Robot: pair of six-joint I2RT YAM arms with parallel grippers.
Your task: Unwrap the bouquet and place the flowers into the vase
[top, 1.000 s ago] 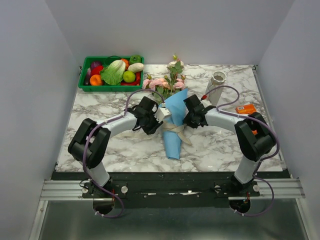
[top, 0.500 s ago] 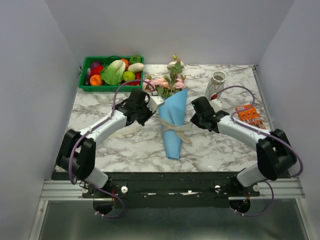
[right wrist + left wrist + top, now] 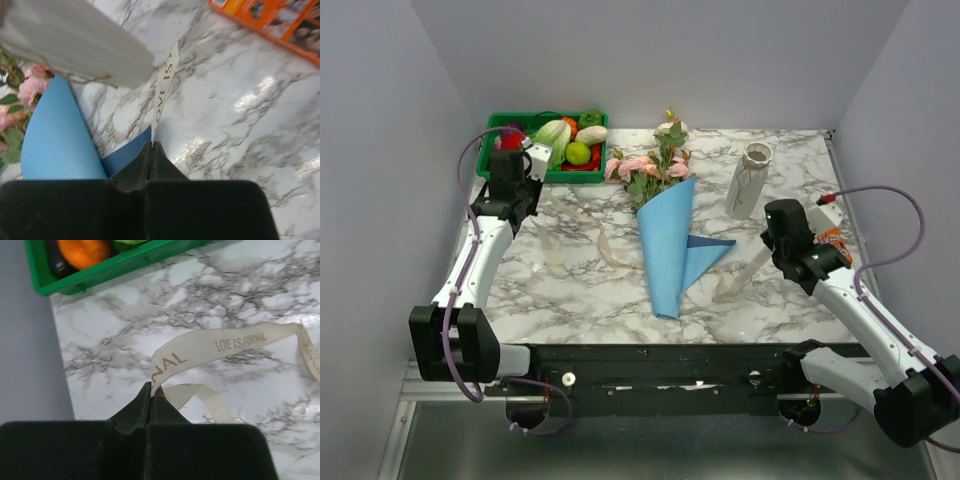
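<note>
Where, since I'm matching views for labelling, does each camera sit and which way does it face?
Top external: above and behind the bases, looking down at the table and bouquet; both arms show.
Left wrist: on the left arm, looking down past the left gripper, shut on the ribbon, toward the green crate.
Right wrist: looks past the right gripper, shut on ribbon, toward the vase and blue paper.
Shared: the vase, in top and right wrist.

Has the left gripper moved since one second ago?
Yes. The left gripper went left from the blue paper toward the green crate, with the ribbon.
</note>
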